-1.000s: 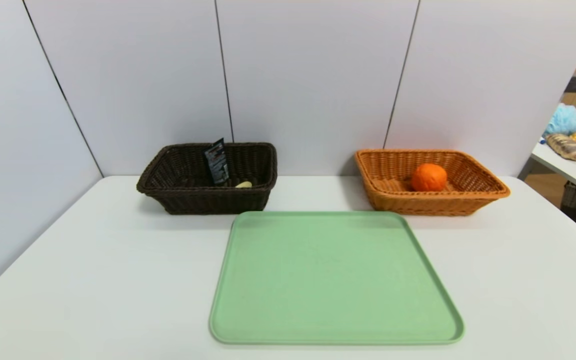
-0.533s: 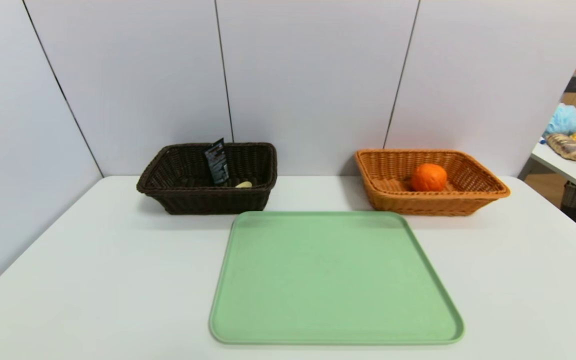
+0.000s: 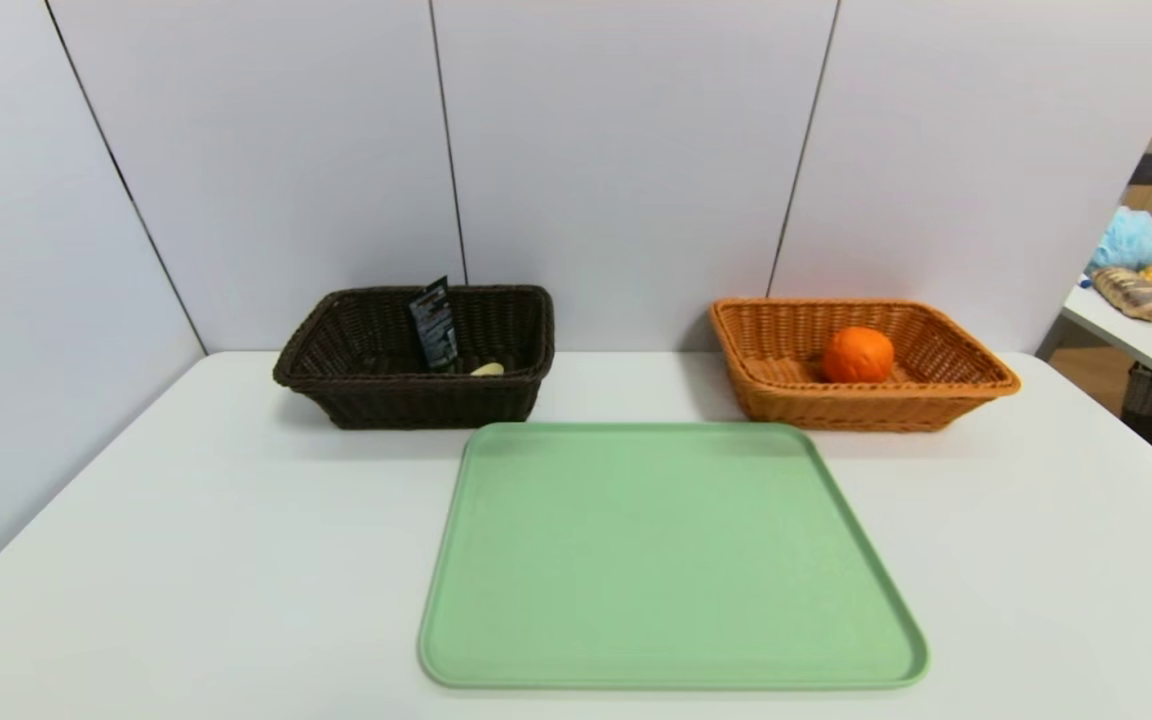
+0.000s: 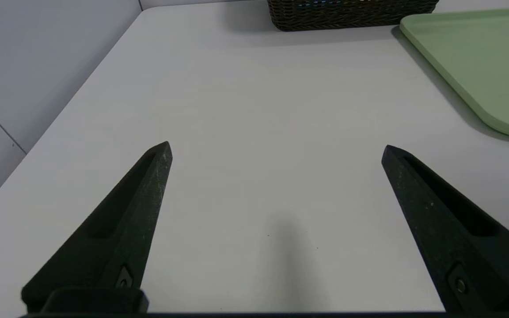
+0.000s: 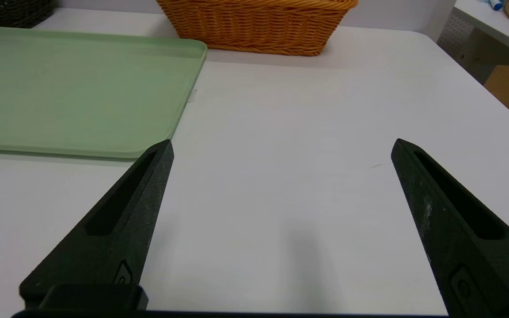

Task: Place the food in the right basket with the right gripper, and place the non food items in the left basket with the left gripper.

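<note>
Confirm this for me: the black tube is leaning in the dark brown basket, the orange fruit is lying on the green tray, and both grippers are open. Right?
Not quite: the head view shows the orange fruit in the orange-tan basket, not on the tray. The rest stands.

Black, tapering fingers

The left gripper (image 4: 277,143) and right gripper (image 5: 284,139) are dark and matte, each finger pointed and hollowed by a long recess, with pale scuffs and a small screw (image 4: 461,285) near a left finger's base.
</note>
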Controlling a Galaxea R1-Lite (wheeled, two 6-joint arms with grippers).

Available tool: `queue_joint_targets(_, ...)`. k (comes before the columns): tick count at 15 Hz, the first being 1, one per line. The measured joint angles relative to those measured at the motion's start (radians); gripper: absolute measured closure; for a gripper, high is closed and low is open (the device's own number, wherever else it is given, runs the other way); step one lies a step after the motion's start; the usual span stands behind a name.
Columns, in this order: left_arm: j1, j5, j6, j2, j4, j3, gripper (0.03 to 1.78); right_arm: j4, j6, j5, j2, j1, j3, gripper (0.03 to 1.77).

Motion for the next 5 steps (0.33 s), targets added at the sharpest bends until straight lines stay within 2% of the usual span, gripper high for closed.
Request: queue_joint_targets(5, 0.000, 0.000, 0.000, 0.000, 0.000, 0.000, 0.12, -0.002, 0.015, 0.002, 0.000, 0.000, -0.001, 0.10)
